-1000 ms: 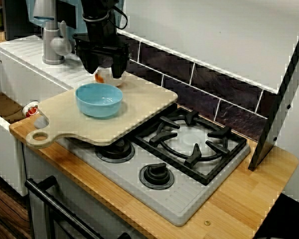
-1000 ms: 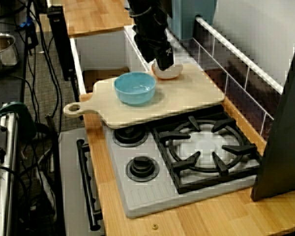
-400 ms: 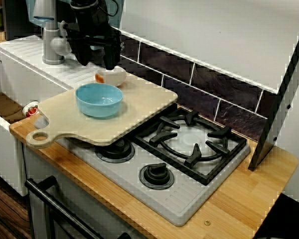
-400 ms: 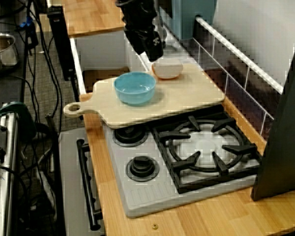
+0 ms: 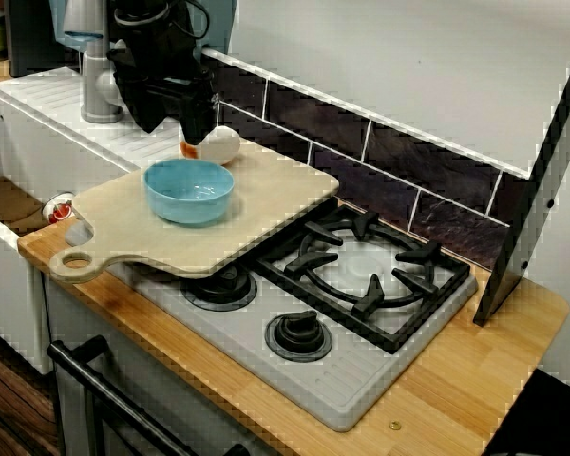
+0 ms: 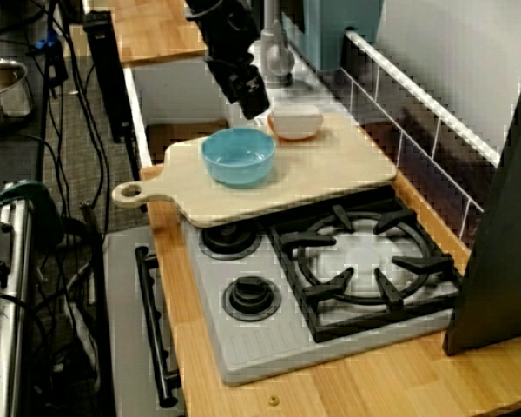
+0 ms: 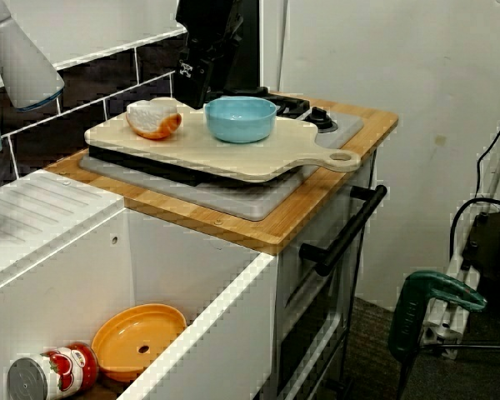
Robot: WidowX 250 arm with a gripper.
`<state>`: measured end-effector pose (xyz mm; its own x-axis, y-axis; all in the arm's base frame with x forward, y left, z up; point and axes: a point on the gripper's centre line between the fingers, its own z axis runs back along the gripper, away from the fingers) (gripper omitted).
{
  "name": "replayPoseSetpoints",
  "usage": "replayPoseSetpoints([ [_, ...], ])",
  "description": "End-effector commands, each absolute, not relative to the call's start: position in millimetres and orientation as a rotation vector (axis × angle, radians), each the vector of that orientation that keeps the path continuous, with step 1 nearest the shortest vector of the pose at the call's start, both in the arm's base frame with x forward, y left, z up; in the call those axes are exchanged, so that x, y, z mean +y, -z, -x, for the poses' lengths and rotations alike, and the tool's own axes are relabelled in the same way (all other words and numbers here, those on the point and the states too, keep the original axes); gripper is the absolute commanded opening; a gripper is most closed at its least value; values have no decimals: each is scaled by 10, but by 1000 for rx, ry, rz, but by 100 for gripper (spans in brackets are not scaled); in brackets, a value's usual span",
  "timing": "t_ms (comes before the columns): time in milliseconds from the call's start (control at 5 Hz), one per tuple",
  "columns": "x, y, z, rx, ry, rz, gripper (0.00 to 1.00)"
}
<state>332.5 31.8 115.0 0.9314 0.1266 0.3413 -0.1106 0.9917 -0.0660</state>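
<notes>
1. Black robot claw (image 5: 176, 128): hangs over the back left corner of the board. Its jaws are parted with nothing between them. In the view from the sink side it stands clear of both items on the board.
2. White rounded piece with an orange patch (image 5: 218, 145): lies at the board's far edge, near the dark tiled wall. It is just beside the claw and not touching it.
3. Light blue round bowl (image 5: 189, 190): upright and empty at mid-board, near the white piece but apart from it.
4. Pale wooden cutting board with a holed handle (image 5: 266, 199): lies across the left burners of the grey stove top (image 5: 361, 380).
5. Wooden counter (image 5: 484, 361): carries the stove top.
6. White sink basin (image 7: 192, 333): holds an orange plate (image 7: 137, 337) and a red-labelled tin (image 7: 50, 375).
7. Status, as judged: the white piece rests free on the board, outside the bowl. The claw grips nothing.
</notes>
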Motion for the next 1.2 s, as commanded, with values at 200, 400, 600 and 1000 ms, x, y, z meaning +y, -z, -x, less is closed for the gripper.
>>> replayPoseSetpoints([
  [200,412,-1268,-3205,-404,-76,31,100],
  [400,419,-1189,-3158,-398,-71,22,100],
  [600,389,-1111,-3118,-401,-65,4,100],
  [1000,378,-1015,-3125,-395,-76,-10,100],
])
